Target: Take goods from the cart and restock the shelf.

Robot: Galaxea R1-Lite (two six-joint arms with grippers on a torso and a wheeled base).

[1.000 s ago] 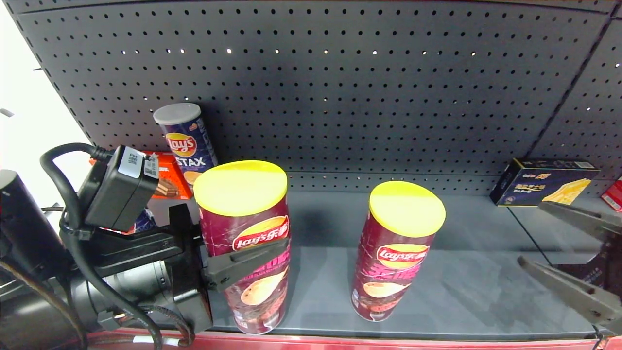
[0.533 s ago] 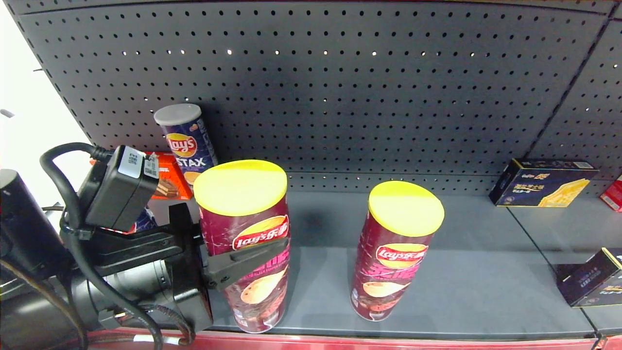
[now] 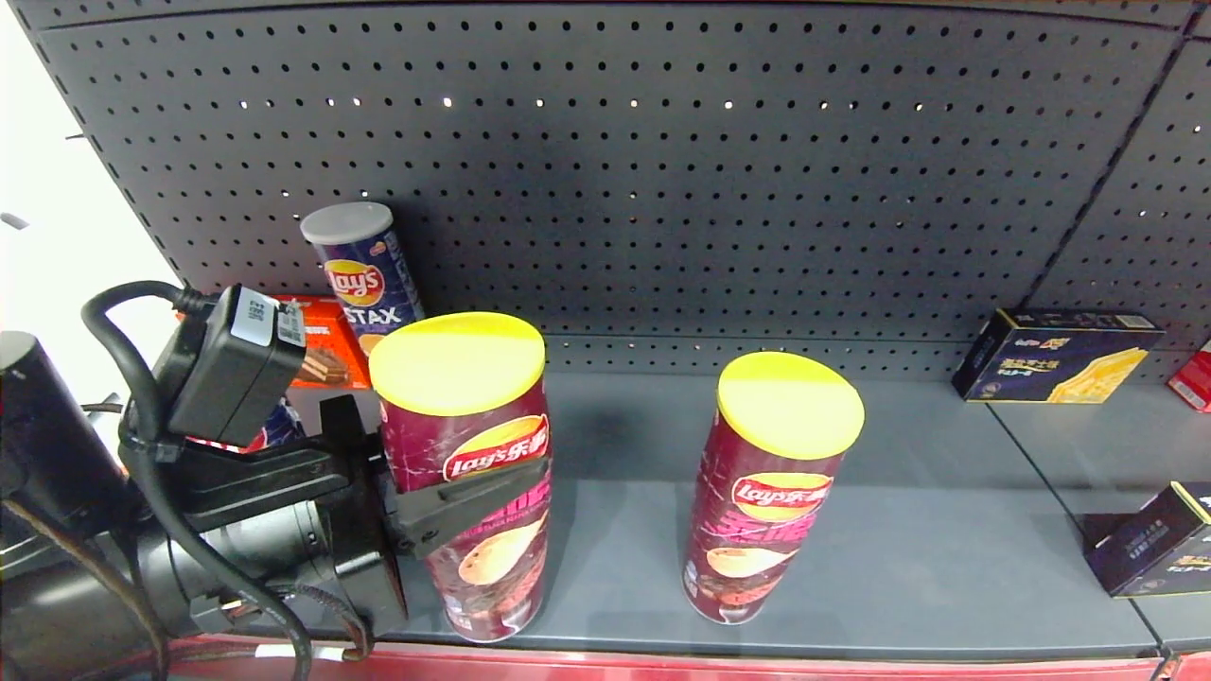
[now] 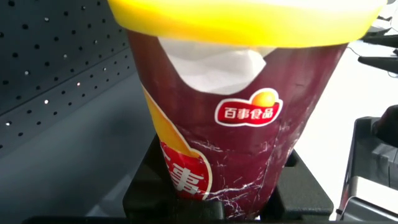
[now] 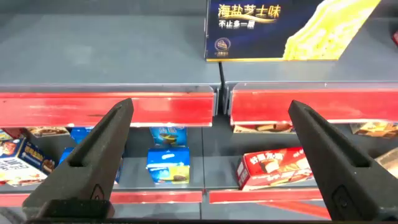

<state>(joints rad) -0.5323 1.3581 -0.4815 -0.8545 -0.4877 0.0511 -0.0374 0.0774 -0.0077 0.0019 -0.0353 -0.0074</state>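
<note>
On the grey shelf (image 3: pixel 946 558), near its front edge and toward the left, the left gripper (image 3: pixel 473 492) is closed around a dark red chips can (image 3: pixel 464 445) with a yellow lid (image 3: pixel 457 362). One dark finger crosses the middle of the can's front. The can is upright, with its base at the shelf's front edge; whether it touches the surface I cannot tell. A second can (image 3: pixel 771 492) of the same kind stands free to its right, well apart.

Behind the held can, a blue can (image 3: pixel 364 270) stands against the pegboard wall (image 3: pixel 662 189), with an orange box (image 3: pixel 317 350) beside it. At the far right lies a dark blue box (image 3: pixel 1060 355), and another dark box (image 3: pixel 1149 539) is nearer the front.

The left wrist view adds the other side of the held can (image 4: pixel 249 124): a white patch sits just under the lid (image 4: pixel 249 18).

From the right wrist view, the right gripper (image 5: pixel 210 109) has its two fingers spread wide with nothing between them. It faces the red shelf edge (image 5: pixel 106 106). Above the edge is the dark blue box (image 5: pixel 292 28); below it, a lower shelf carries blue packets (image 5: pixel 168 165) and a red box (image 5: pixel 273 168).
</note>
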